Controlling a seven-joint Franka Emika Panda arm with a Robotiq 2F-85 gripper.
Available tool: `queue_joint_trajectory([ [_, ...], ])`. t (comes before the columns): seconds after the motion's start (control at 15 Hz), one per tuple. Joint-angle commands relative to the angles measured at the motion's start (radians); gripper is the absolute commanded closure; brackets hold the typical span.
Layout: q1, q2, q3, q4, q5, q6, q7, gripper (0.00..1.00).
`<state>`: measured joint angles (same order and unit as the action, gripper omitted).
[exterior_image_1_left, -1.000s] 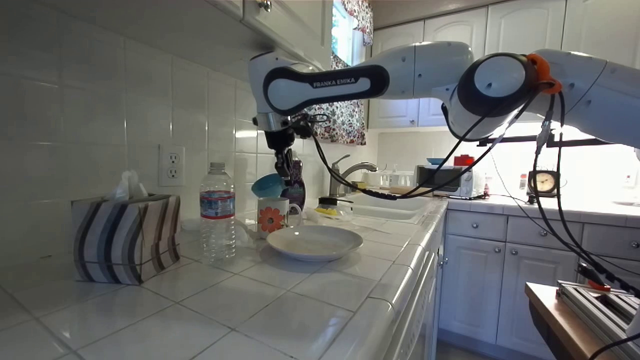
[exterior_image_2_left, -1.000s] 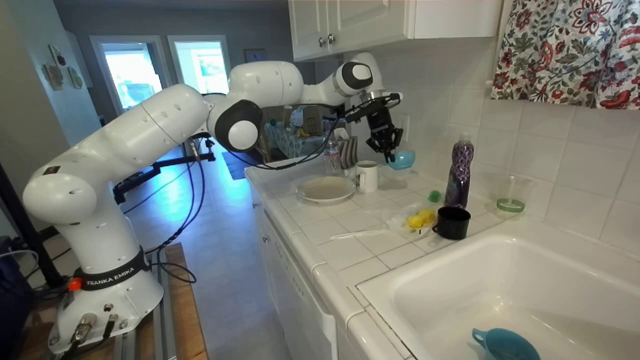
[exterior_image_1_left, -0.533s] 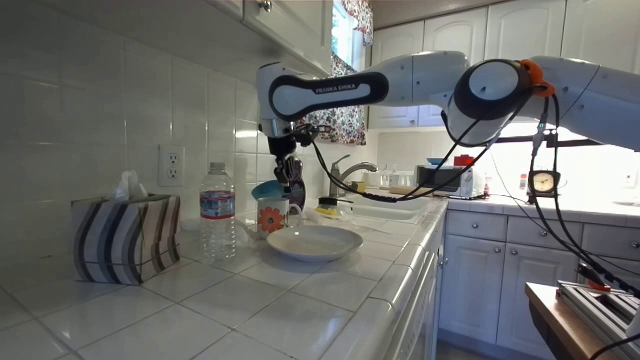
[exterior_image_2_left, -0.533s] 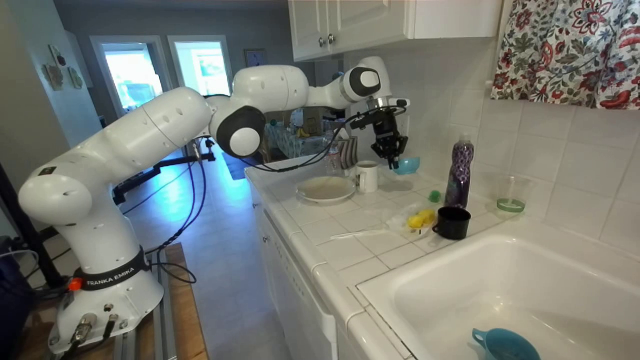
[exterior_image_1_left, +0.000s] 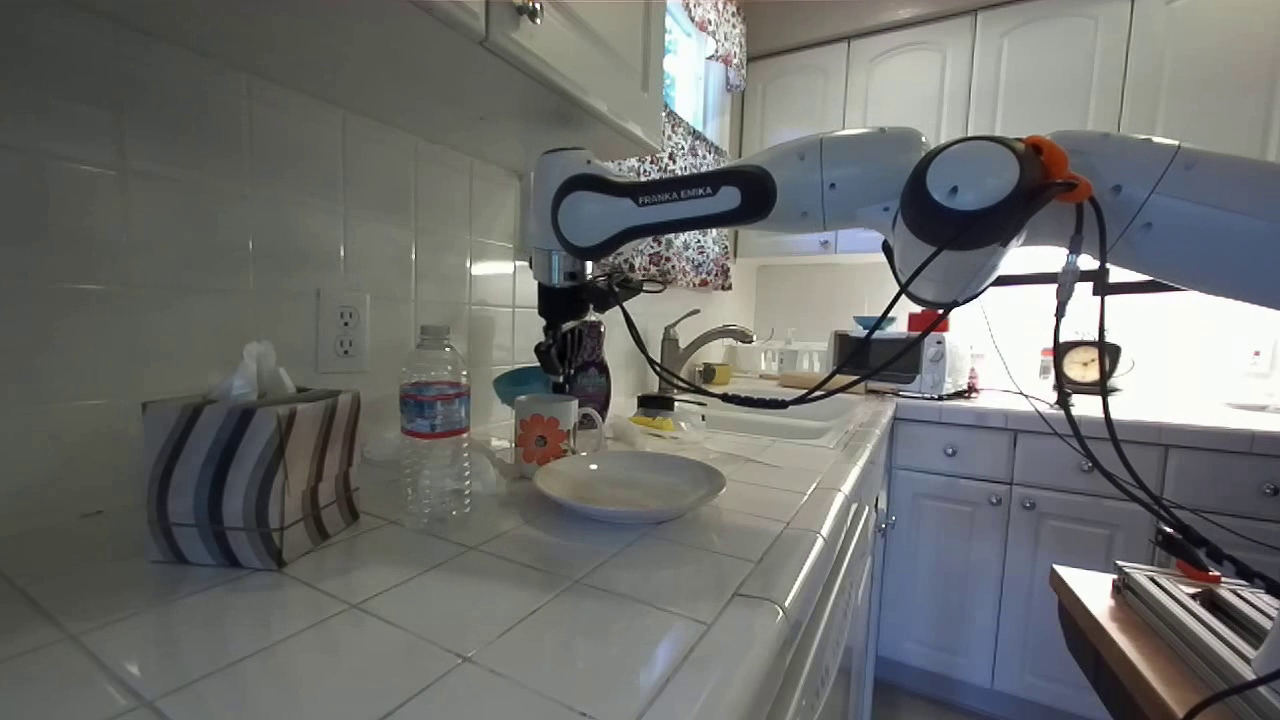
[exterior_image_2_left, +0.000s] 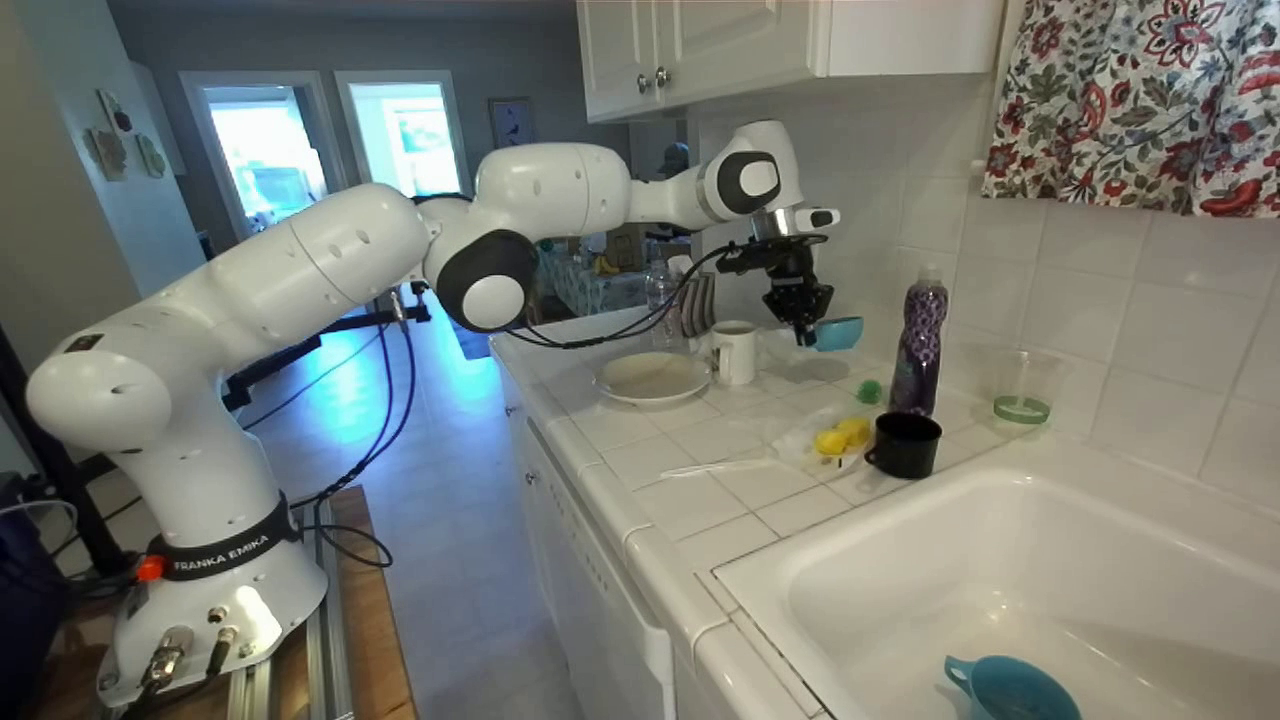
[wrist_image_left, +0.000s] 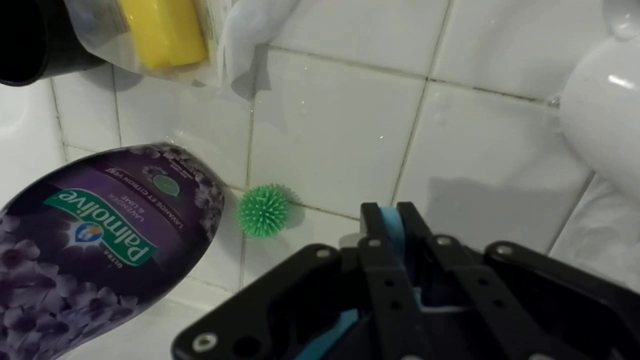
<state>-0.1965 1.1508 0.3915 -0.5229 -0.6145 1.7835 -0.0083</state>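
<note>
My gripper (wrist_image_left: 390, 214) is shut on the handle of a light blue cup (exterior_image_2_left: 840, 334), pinched between the two black fingertips. In the wrist view a curved strip of the cup (wrist_image_left: 327, 337) shows behind the fingers; the rest is hidden. The cup hangs above the tiled counter, its shadow on the tiles. Beyond a white mug with an orange flower (exterior_image_1_left: 541, 438), the cup (exterior_image_1_left: 520, 385) appears close to the tiled wall. A green spiky ball (wrist_image_left: 264, 211) and a purple Palmolive bottle (wrist_image_left: 100, 235) lie to the left in the wrist view.
A white plate (exterior_image_2_left: 652, 380) sits by the mug. Toward the sink (exterior_image_2_left: 1010, 482) stand a black cup (exterior_image_2_left: 905, 447), a yellow item (exterior_image_2_left: 843, 437) on plastic, and a clear tub (exterior_image_2_left: 1025, 385). Another blue cup (exterior_image_2_left: 1015, 688) is in the sink. A water bottle (exterior_image_1_left: 435, 440) and tissue box (exterior_image_1_left: 250, 480) are nearby.
The arm has come down and moved toward the soap bottle and sink, carrying the blue cup, which now looks more level. The objects on the counter stay where they were.
</note>
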Motion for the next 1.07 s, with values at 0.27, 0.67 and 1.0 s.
queue_joint_trajectory([
  [0.27, -0.051, 0.034, 0.085, -0.037, 0.040, 0.136, 0.075, 0.97],
  [0.67, -0.089, 0.031, 0.138, -0.114, 0.036, 0.214, 0.131, 0.97],
  [1.0, -0.137, 0.015, 0.177, -0.208, 0.032, 0.290, 0.166, 0.97],
])
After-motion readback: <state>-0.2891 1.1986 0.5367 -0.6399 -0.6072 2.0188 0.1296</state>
